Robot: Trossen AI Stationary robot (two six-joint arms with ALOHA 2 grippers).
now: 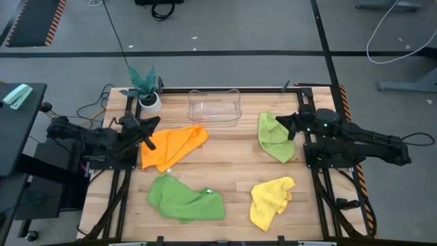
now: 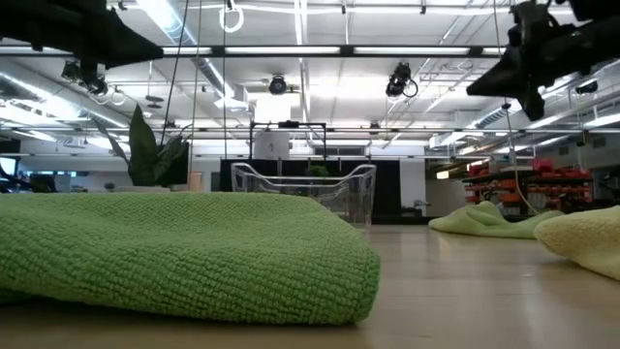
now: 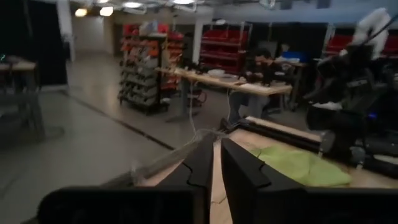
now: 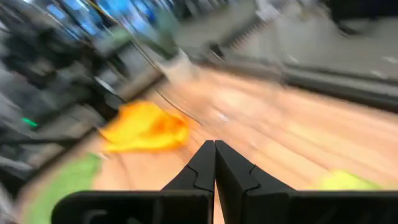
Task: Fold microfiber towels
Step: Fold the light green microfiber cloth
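Four microfiber towels lie crumpled on the wooden table: orange at the left, light lime green at the right, darker green near the front, yellow at the front right. My left gripper hovers level at the orange towel's left edge, its fingers nearly together with only a slit between them and nothing in it. My right gripper hangs above the lime towel's far edge, shut and empty. Both are raised off the table.
A clear plastic bin stands at the table's far middle, and a teal-leaved plant in a white pot at the far left. Bare wood lies between the towels. Beyond the table a person sits at a workbench.
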